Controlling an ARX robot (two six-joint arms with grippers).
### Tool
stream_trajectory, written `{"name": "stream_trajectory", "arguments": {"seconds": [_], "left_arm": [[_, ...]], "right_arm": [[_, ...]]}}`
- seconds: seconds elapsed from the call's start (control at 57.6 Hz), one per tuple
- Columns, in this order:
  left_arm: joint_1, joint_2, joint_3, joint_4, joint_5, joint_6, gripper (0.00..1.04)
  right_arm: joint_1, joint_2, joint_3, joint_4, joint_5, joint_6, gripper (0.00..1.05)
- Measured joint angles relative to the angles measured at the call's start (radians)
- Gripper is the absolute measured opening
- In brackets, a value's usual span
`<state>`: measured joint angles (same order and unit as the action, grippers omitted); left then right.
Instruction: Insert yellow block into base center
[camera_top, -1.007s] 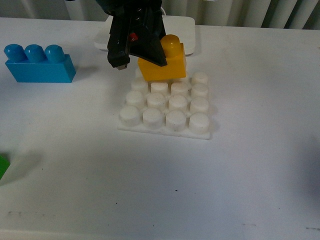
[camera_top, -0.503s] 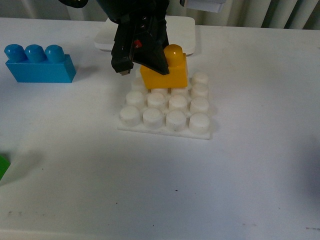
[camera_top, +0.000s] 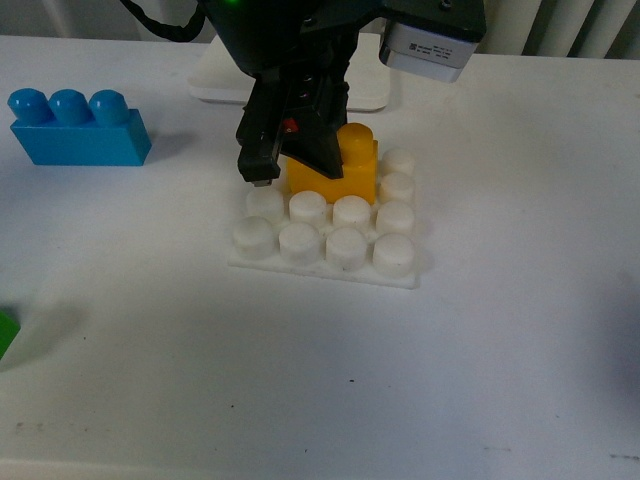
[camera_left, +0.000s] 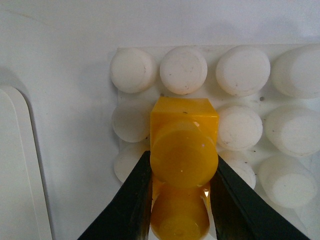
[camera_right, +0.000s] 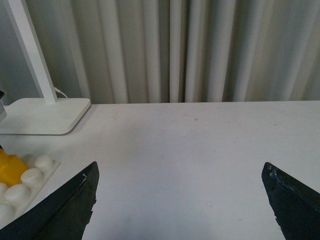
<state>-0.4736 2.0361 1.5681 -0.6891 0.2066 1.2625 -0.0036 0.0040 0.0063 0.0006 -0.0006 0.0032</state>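
On the base (camera_top: 322, 245), the yellow block (camera_top: 340, 172) now sits lower.

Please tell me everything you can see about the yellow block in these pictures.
The yellow block is a glossy orange-yellow plastic brick with two round studs on top, upright. The left gripper is shut on it, one black finger on each long side. It sits low on the base, a white studded plate, over the second row from the rear; whether it is fully pressed down cannot be told.
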Motion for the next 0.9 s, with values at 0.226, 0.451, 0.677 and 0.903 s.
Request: {"name": "stream_trajectory", "arguments": {"seconds": [0.226, 0.451, 0.677, 0.903], "left_arm": [[-0.005, 0.015, -0.014, 0.027, -0.016, 0.0, 0.27], [-0.005, 0.012, -0.019, 0.042, -0.019, 0.0, 0.27], [0.022, -0.01, -0.023, 0.061, -0.057, 0.021, 0.57], [0.074, -0.195, -0.057, 0.074, 0.0, 0.033, 0.93]], "right_arm": [[0.0, 0.0, 0.0, 0.0, 0.0, 0.0, 0.96], [0.0, 0.0, 0.0, 0.0, 0.0, 0.0, 0.96], [0.0, 0.0, 0.0, 0.0, 0.0, 0.0, 0.96], [0.0, 0.0, 0.0, 0.0, 0.0, 0.0, 0.96]]}}
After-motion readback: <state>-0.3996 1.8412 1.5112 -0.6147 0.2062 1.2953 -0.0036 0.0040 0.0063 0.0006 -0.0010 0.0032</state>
